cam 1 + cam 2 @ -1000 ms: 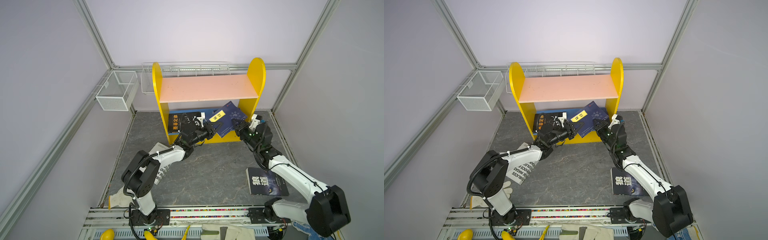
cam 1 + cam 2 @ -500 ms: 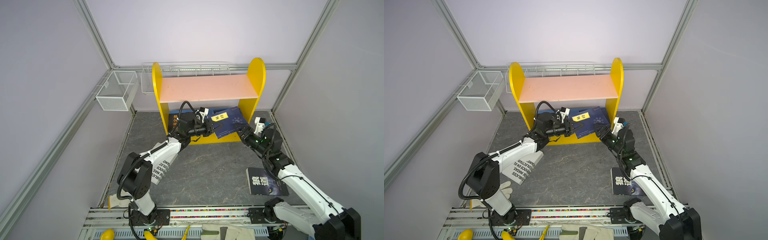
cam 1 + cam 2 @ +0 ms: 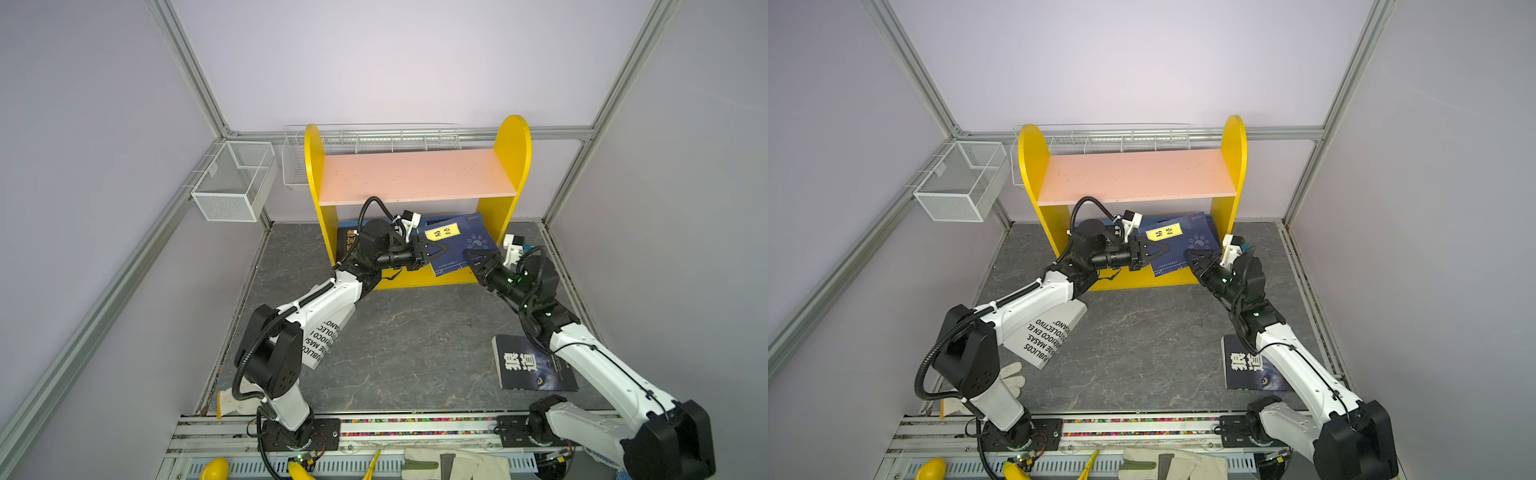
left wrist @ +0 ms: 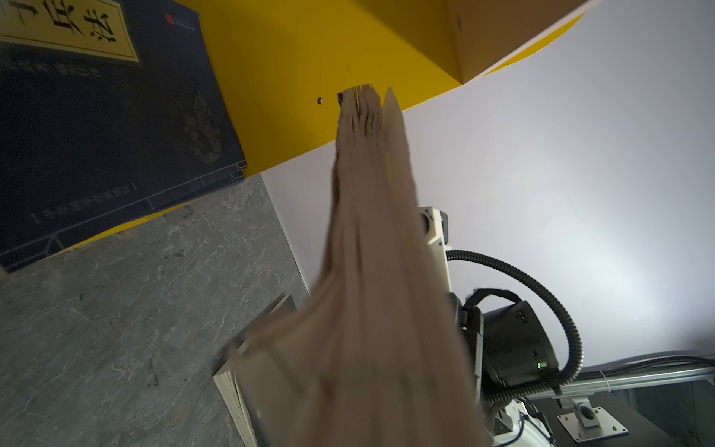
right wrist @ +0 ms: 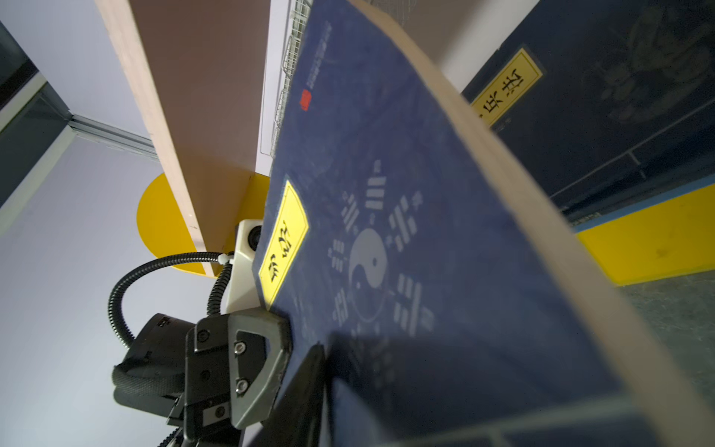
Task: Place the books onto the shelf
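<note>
Several books (image 3: 345,246) on shelf's (image 3: 513,143) lower board.

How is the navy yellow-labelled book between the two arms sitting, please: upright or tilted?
Tilted: the navy book is slanted across the shelf's lower opening, one edge clamped in the left pincer.

Under the shelf (image 3: 513,145), the left arm (image 3: 316,303) hides most of the black book (image 3: 348,243). In front of the shelf, it covers part of the white book (image 3: 328,340), and the right arm (image 3: 598,365) part of the wolf-eye book (image 3: 519,368). The navy book (image 4: 371,271) is blurred in both wrist views.
</note>
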Controlling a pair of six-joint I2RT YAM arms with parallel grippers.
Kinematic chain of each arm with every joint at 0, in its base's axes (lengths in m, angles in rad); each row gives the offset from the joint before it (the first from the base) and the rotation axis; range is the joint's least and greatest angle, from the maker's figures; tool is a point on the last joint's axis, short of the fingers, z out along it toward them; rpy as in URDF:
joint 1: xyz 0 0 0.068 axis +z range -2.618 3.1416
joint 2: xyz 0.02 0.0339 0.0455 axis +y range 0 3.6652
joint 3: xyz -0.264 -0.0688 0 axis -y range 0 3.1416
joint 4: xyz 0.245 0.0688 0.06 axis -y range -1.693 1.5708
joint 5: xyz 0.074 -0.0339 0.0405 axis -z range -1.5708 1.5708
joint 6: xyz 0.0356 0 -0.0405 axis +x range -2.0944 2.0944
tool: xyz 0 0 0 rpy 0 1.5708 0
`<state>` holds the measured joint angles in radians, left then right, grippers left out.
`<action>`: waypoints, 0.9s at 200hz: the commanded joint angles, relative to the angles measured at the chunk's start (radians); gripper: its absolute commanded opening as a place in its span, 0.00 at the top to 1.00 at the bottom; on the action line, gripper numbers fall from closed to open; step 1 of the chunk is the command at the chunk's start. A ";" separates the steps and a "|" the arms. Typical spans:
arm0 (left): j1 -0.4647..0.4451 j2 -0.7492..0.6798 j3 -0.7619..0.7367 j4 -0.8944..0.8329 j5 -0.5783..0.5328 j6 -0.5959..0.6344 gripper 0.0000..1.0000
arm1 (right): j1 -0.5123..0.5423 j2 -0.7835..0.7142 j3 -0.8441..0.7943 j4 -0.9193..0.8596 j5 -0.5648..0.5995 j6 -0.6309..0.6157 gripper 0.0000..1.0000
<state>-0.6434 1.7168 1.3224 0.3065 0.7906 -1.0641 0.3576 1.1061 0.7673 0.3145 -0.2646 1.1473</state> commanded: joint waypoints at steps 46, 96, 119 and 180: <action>-0.005 -0.008 0.048 0.022 -0.067 0.021 0.56 | 0.008 0.023 -0.067 0.144 0.078 0.069 0.91; 0.020 -0.075 -0.148 0.157 -0.185 -0.080 0.23 | 0.001 0.007 -0.073 0.205 0.128 0.074 0.93; 0.017 -0.086 -0.205 0.208 -0.203 -0.122 0.22 | -0.001 0.021 -0.079 0.249 0.132 0.094 0.93; -0.012 -0.051 -0.240 0.327 -0.232 -0.238 0.24 | -0.001 0.084 -0.095 0.387 0.136 0.150 0.93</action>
<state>-0.6434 1.6623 1.0786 0.5163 0.5735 -1.2278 0.3614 1.1744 0.6895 0.5674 -0.1425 1.2476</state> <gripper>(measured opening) 0.772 0.115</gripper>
